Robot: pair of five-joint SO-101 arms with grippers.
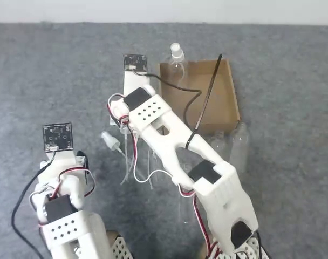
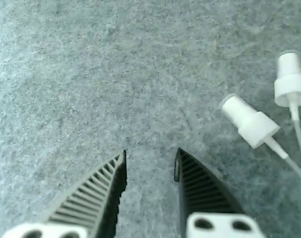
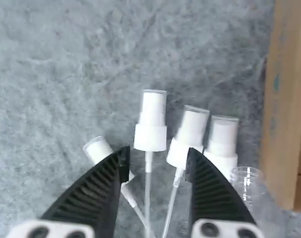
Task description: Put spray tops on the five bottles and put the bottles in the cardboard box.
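Spray tops (image 3: 150, 121) lie in a row just beside the cardboard box (image 3: 288, 99); the right gripper (image 3: 155, 157), fingers apart, should straddle one top squarely (not its thin tube (image 3: 147, 193)). The left gripper (image 2: 151, 157) also gapes.

Grey felt (image 1: 293, 178) covers the whole work surface, fuzzy and mottled, with lighter swirls up close. Along its far edge runs a plain pale strip (image 1: 164, 11); I can't tell whether it is wall or tabletop. The light is soft and even, and shadows are faint.
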